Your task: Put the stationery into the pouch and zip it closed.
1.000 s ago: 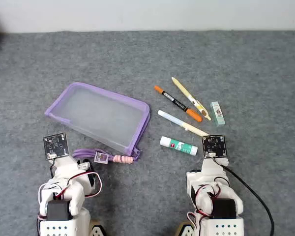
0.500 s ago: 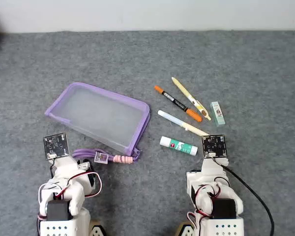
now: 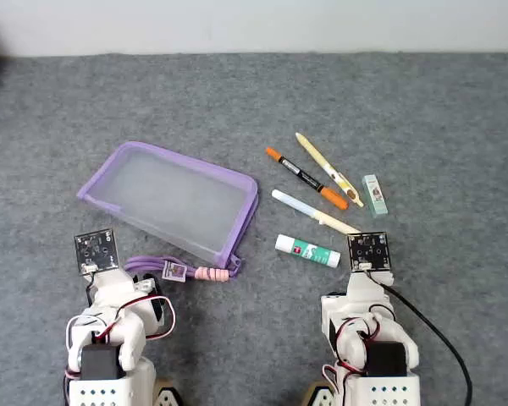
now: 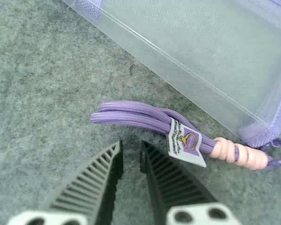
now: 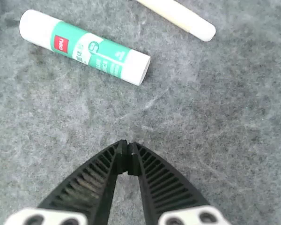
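Observation:
A translucent purple pouch (image 3: 173, 201) lies flat at centre left, its purple strap (image 3: 165, 269) with pink beads trailing off the near corner. To its right lie an orange marker (image 3: 305, 178), a yellow pen (image 3: 328, 169), a pale blue and yellow pen (image 3: 313, 211), a small green eraser (image 3: 374, 194) and a green and white glue stick (image 3: 307, 250). My left gripper (image 4: 131, 150) hovers just short of the strap (image 4: 131, 112), open by a narrow gap and holding nothing. My right gripper (image 5: 127, 149) is shut and empty, a little short of the glue stick (image 5: 84, 47).
Everything rests on a grey carpet-like mat (image 3: 423, 110). Both arm bases stand at the near edge, the left arm (image 3: 97, 338) and the right arm (image 3: 368, 338). A black cable (image 3: 440, 338) runs off the right arm. A white paper tag (image 4: 186, 142) hangs on the strap.

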Robot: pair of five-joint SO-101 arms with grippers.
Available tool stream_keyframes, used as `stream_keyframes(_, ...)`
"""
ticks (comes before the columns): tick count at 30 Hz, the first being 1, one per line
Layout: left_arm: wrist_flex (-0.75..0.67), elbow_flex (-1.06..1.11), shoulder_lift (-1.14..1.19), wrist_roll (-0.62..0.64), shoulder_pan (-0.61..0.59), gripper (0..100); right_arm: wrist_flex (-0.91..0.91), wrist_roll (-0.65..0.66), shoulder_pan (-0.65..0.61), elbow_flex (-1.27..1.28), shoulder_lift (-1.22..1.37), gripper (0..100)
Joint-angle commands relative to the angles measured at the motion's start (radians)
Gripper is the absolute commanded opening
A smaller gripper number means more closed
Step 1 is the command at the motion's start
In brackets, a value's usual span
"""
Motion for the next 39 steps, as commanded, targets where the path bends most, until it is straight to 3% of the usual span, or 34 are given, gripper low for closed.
stream_keyframes(1, 0.003, -0.008, -0.009, 0.003, -0.005, 7, 0.008, 0.008, 0.004, 0.017, -0.007, 0.9)
stream_keyframes(20, 0.003, -0.008, -0.009, 0.003, -0.005, 7, 0.008, 0.008, 0.007, 0.017, -0.007, 0.9)
stream_keyframes(28, 0.003, -0.008, -0.009, 0.003, -0.005, 7, 0.007, 0.008, -0.096, 0.017, -0.007, 0.9)
stream_keyframes(35, 0.003, -0.008, -0.009, 0.003, -0.005, 7, -0.002, 0.009, -0.101, 0.017, -0.007, 0.9)
stream_keyframes(39, 0.003, -0.008, -0.009, 0.003, -0.005, 7, -0.114, 0.003, -0.081, 0.014, -0.007, 0.8)
